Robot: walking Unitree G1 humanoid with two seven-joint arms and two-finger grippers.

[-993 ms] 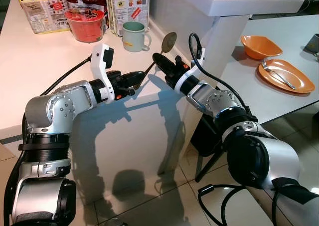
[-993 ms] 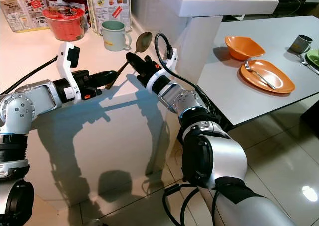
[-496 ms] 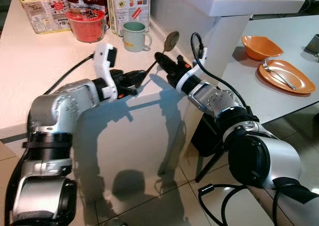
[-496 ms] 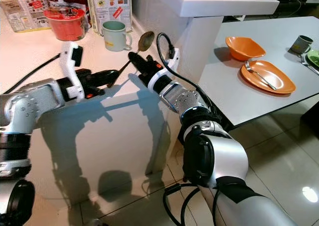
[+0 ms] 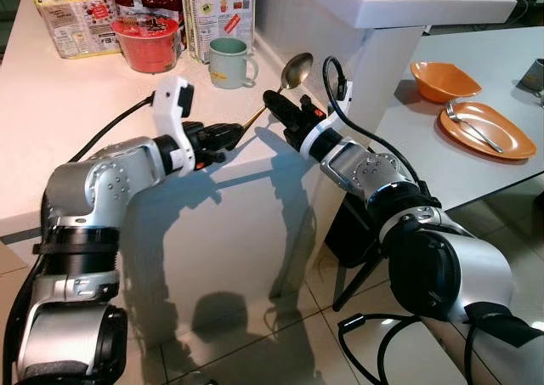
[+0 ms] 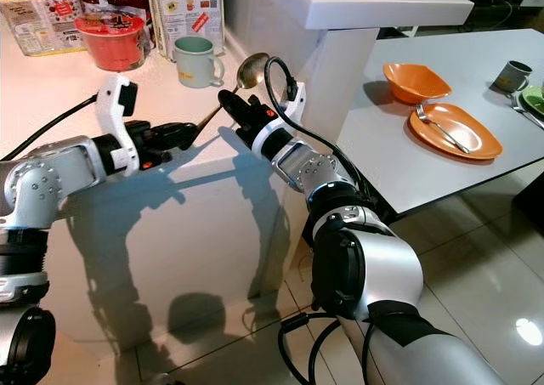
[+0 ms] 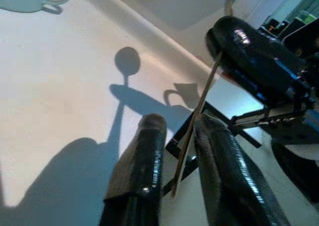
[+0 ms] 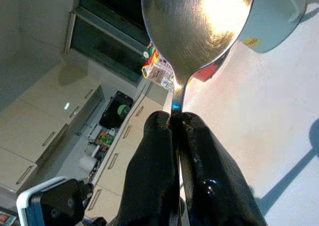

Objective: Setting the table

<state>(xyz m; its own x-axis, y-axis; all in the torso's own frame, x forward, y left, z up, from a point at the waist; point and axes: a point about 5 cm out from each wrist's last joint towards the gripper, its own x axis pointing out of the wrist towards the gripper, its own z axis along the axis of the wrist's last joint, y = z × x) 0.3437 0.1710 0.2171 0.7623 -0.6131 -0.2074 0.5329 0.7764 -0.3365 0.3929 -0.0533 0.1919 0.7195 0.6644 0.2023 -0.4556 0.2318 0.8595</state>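
Right claw: pinched tight on the spoon handle, just below the bowl, above the white tabletop edge.
Left claw: fingers apart, straddling the handle's lower end without clamping it.
Spoon: tilted, bowl raised, just beside the green mug.
Beyond the mug: red bowl, food packets.

Cream food box behind the green mug: top line reads roughly "HUP SENG", small and soft. Print on the yellow packet and the red cup is too blurred to read.
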